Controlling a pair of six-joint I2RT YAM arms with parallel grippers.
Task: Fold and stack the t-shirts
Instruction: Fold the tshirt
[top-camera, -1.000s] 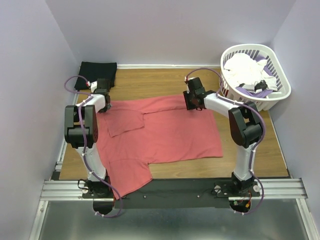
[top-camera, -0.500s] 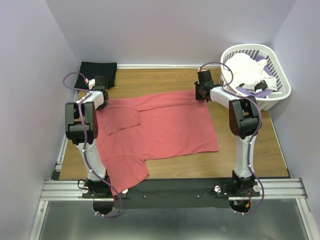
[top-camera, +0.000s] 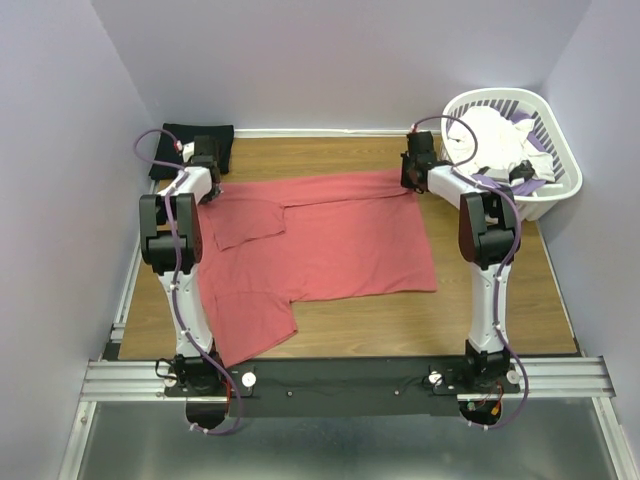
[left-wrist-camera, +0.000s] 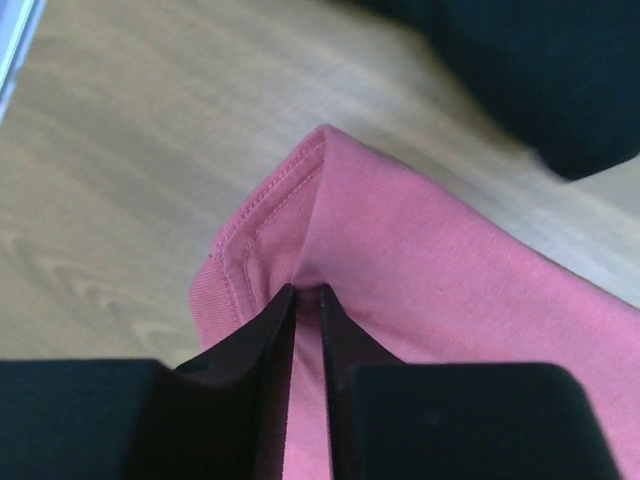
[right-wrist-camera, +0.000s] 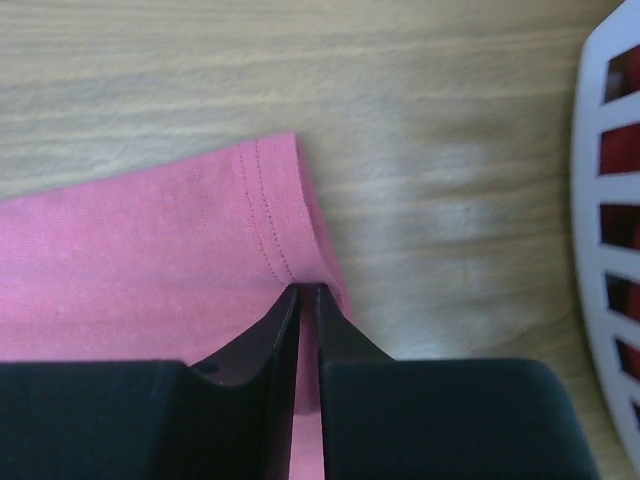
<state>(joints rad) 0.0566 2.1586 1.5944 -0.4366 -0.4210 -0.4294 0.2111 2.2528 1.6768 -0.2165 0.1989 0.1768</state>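
The coral-red t-shirt (top-camera: 320, 245) lies spread on the wooden table, its near left part reaching the front edge. My left gripper (top-camera: 203, 170) is shut on the shirt's far left corner (left-wrist-camera: 290, 220). My right gripper (top-camera: 415, 170) is shut on its far right corner (right-wrist-camera: 270, 200). Both arms stretch far back, holding the far edge taut. The black t-shirt (top-camera: 195, 140) lies folded at the far left corner, just behind my left gripper; it also shows in the left wrist view (left-wrist-camera: 540, 70).
A white slatted basket (top-camera: 555, 195) with white and purple cloth stands at the far right, close to my right gripper; its wall shows in the right wrist view (right-wrist-camera: 610, 230). Purple walls enclose the table. A metal rail (top-camera: 350, 375) runs along the front.
Both grippers have moved farther back, the right one also outward, pulling the red shirt's far edge toward the back wall. The shirt's near part slid away from the front edge.
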